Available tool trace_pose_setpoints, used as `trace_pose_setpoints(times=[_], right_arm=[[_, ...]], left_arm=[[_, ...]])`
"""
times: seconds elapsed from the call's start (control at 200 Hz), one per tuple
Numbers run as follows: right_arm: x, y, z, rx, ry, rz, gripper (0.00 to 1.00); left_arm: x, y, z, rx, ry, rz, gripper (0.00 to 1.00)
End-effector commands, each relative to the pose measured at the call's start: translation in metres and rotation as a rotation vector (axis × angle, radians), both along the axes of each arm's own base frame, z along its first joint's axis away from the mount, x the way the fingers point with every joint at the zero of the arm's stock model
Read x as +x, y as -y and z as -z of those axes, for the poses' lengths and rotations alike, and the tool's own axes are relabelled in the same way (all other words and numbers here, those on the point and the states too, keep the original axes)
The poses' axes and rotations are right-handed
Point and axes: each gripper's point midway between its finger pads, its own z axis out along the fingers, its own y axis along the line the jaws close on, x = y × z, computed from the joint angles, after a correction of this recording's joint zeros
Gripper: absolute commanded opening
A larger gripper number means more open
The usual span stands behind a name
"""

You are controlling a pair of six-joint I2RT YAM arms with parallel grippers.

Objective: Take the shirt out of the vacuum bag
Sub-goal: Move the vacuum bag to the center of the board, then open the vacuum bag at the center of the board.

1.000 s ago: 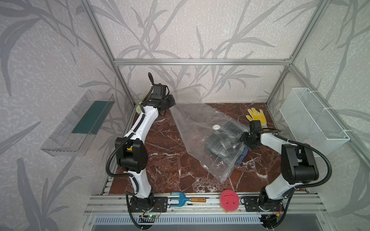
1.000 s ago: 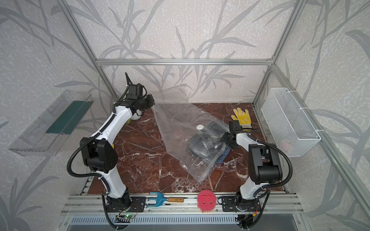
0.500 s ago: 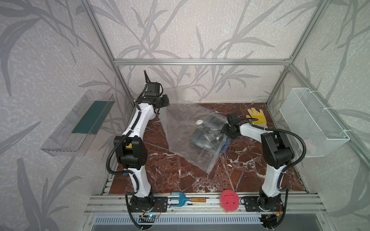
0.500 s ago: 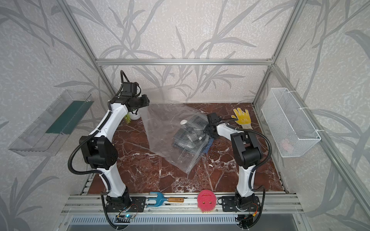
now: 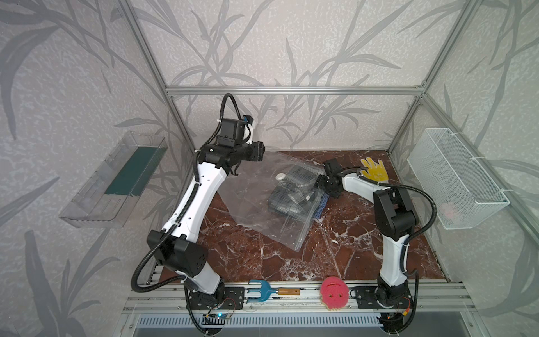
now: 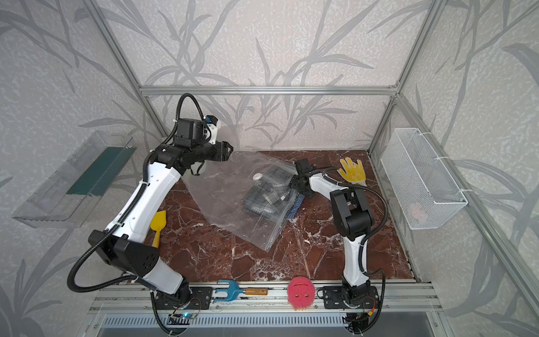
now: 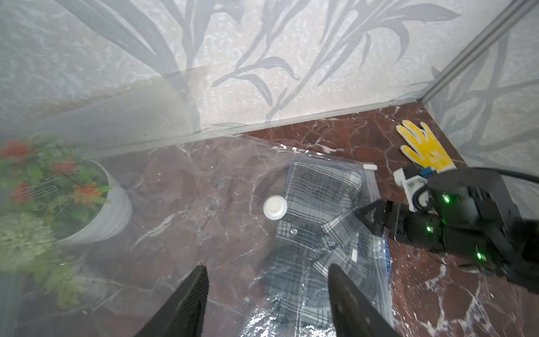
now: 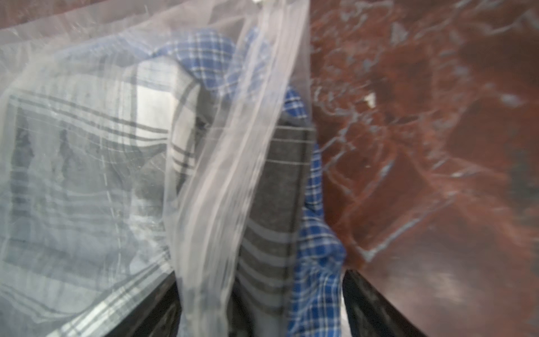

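Plastic first: in a top view the vacuum bag (image 5: 253, 213) lies on the bench (image 5: 350, 242), toward the back edge, with the shirt (image 5: 291, 192) inside it. The left gripper (image 5: 261, 151) hangs over the bag's back left corner. The right gripper (image 5: 318, 183) is at its right edge. In the left wrist view, the fingers (image 7: 198, 289) are apart with nothing between them. In the right wrist view, the fingers (image 8: 367, 306) are spread wide, with bag edge and cloth between them.
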Motion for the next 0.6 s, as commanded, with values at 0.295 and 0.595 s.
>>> trace_pose_setpoints(times=[0.295, 0.595], right_arm=[[-0.048, 0.056, -0.086, -0.024, 0.111, -0.238, 0.84], [-0.083, 0.087, -0.079, 0.062, 0.113, -0.185, 0.82]], left_arm=[[-0.068, 0.136, 0.112, 0.094, -0.222, 0.343, 0.69], [-0.084, 0.209, 0.187, 0.227, -0.343, 0.455, 0.71]])
